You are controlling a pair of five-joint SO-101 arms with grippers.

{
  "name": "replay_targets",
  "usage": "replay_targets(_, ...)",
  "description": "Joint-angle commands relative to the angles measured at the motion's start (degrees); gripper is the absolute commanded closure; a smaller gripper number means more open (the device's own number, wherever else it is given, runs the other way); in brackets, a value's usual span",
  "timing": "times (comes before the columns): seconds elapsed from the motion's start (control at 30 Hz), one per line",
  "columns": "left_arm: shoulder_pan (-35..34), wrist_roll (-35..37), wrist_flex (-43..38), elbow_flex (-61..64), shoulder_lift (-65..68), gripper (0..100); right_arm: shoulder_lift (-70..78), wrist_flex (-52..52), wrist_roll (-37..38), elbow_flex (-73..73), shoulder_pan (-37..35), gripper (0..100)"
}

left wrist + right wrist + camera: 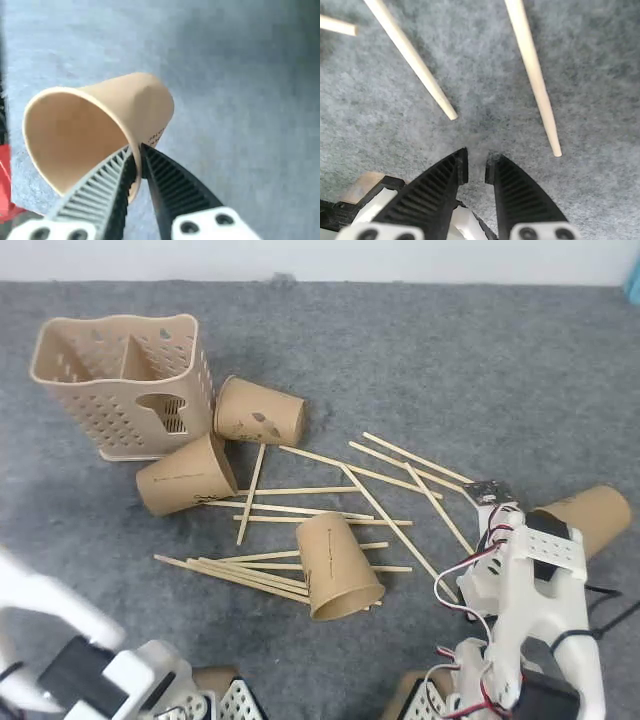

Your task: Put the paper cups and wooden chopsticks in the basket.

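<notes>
In the left wrist view my left gripper (137,150) is shut on the rim of a paper cup (125,115), one finger inside the mouth and one outside. In the high view that cup (212,676) is out of sight. My right gripper (476,162) hovers just over the carpet, open by a narrow gap with nothing in it, close to two chopstick ends (447,112) (555,147). The beige basket (60,390) stands at the far left. Three cups lie on their sides (260,410) (185,475) (338,565) among several scattered chopsticks (300,512).
A fourth cup (595,512) lies on its side behind the right arm (525,560) at the right. Grey carpet (450,360) covers the table. The basket has two compartments and perforated walls.
</notes>
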Motion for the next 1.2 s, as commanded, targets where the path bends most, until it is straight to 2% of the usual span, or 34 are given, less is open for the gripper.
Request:
replay_targets(0.0,4.48,15.47,-1.67,-10.07,-1.49,99,-1.8,-0.4,0.53,-0.18,-0.13,93.0)
replay_targets(0.13,11.52,25.23,4.13,-21.85,-1.41,99,-1.8,-0.4,0.53,-0.18,-0.13,93.0)
replay_targets(0.3,26.46,30.33,14.51,-36.62,-0.88,99,-1.8,-0.4,0.53,-0.18,-0.13,93.0)
replay_targets(0.5,43.96,37.1,13.19,-40.57,0.53,99,-1.8,-0.4,0.53,-0.18,-0.13,93.0)
replay_targets(0.6,49.67,40.0,11.52,-41.01,4.84,99,-1.8,-0.4,0.62,-0.18,-0.13,93.0)
replay_targets(0.73,51.6,41.85,4.13,-41.1,12.31,99,-1.8,-0.4,0.88,-0.18,-0.13,93.0)
replay_targets(0.87,51.43,41.76,0.18,-41.36,17.14,99,-1.8,-0.4,0.97,-0.18,-0.4,93.0)
replay_targets(1.17,50.2,43.96,0.18,-55.25,17.14,99,-1.89,-0.48,0.97,-0.18,-0.57,93.0)
